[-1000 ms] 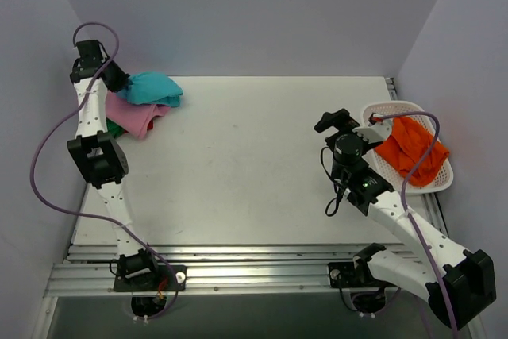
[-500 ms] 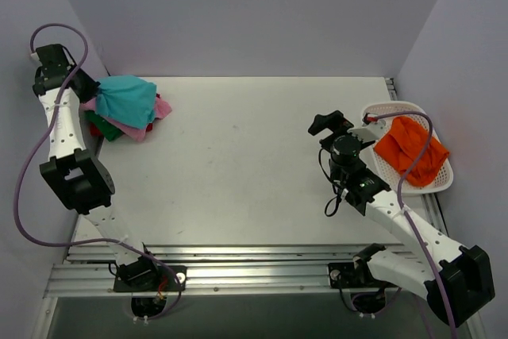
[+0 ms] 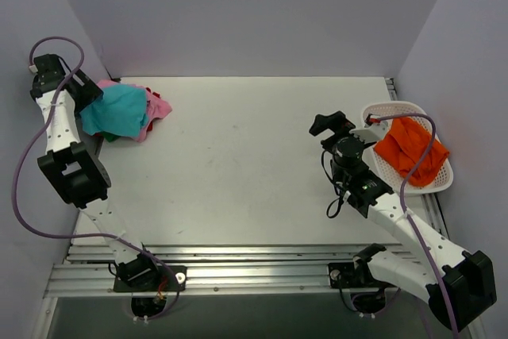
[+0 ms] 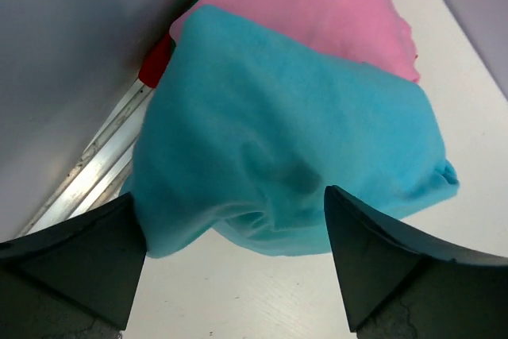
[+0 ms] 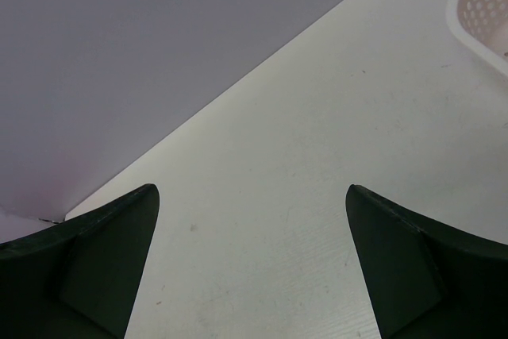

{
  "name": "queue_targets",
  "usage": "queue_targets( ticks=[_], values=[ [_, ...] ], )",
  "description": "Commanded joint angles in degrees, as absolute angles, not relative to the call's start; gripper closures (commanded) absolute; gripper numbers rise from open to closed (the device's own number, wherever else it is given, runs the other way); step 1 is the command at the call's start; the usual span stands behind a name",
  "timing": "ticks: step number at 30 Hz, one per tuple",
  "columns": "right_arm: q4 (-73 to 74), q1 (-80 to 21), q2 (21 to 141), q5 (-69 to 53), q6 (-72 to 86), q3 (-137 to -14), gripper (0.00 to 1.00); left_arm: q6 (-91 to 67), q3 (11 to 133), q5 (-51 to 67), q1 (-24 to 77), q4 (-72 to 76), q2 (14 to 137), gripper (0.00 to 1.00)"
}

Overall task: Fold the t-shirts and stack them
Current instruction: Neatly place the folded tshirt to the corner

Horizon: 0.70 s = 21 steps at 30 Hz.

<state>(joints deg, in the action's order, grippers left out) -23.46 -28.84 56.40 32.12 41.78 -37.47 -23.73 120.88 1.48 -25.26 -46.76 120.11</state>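
Because the table (image 3: 254, 164) carries a layered pile right in front of the left gripper (image 4: 230, 193), the stack looks well along. The teal t-shirt (image 4: 286, 140) lies on top, spread between and just beyond the wide-open jaws. It covers the pink t-shirt (image 4: 317, 13), and a red t-shirt (image 4: 155, 65) edges out beneath. I judge the teal cloth light, limp and quick to sag or unfold, so a pinch should take the doubled edge nearest the fingertips. The left arm reaches far forward along the wall, wrist tipped down, holding nothing. The right gripper (image 5: 250, 188), likewise splayed and empty, hovers over bare table, with the orange t-shirt (image 3: 406, 152) in the basket (image 3: 393, 104) off to its right.
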Motion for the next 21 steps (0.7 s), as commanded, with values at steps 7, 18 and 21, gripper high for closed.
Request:
queue_targets(
  ticks=[7, 18, 21],
  values=[
    [-25.8, -28.6, 56.4, 32.2, 41.4, -37.6, 0.00, -26.8, 126.3, -2.9, -25.8, -50.0, 118.2, 0.06],
    [-25.0, -28.9, 56.4, 29.1, 40.9, -38.4, 0.00, -27.8, 126.7, -4.3, -23.6, -48.2, 100.1, 0.06],
    [-23.4, -30.5, 57.7, 26.4, 39.6, -41.3, 0.01, -26.6, 127.0, -4.1, -22.2, -52.0, 97.2, 0.06]
  ],
)
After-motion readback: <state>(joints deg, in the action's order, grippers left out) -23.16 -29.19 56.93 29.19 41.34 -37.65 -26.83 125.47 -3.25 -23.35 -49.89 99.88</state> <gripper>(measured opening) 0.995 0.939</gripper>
